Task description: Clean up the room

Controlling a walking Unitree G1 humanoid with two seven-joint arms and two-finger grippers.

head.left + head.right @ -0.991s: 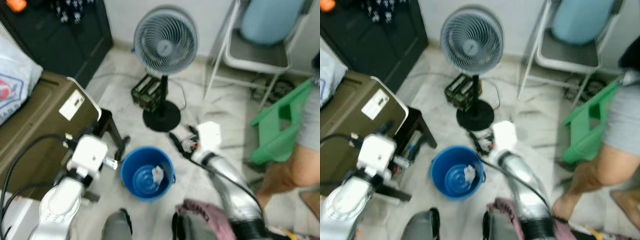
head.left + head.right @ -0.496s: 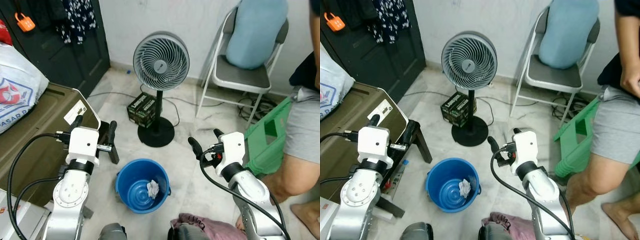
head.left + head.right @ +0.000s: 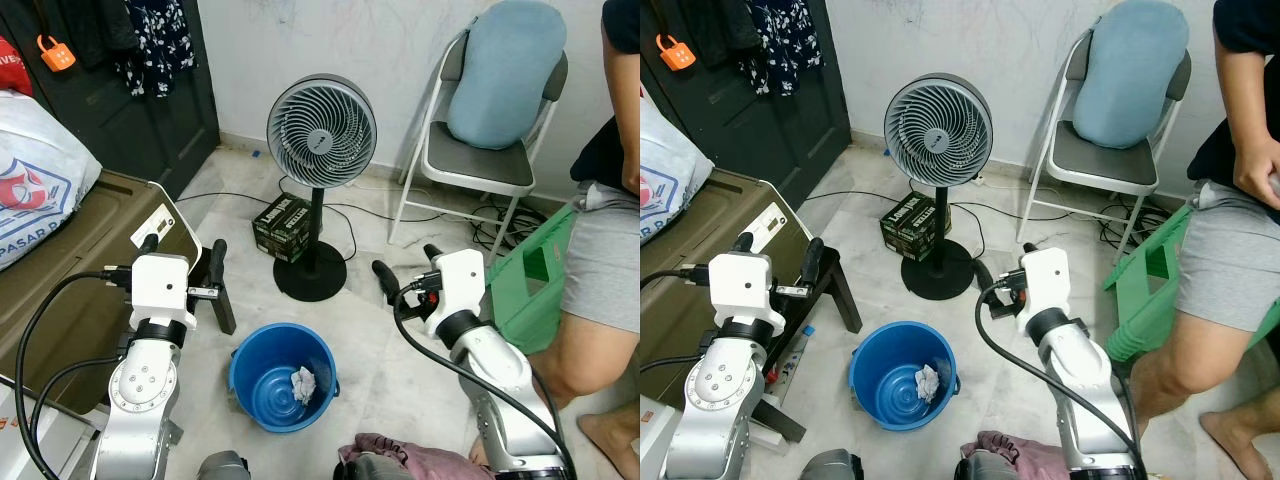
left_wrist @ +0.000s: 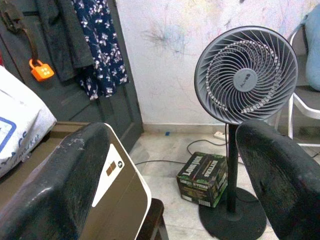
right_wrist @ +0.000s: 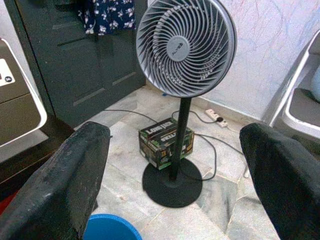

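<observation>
Bucket [image 3: 283, 373] sits lower centre of frame, between both arms; left pincer [image 3: 185, 262] and right pincer [image 3: 405, 270] about equally far. Both pincers apart, empty.

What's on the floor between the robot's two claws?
The blue bucket, with a crumpled white scrap inside, sits between the left end effector and right end effector, seen from both eye views.

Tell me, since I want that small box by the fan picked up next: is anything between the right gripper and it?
Partly. The box sits on the floor against the fan, with the fan's pole and round base on the side nearer the right gripper. Its top looks uncovered, so coming down from above seems open.
</observation>
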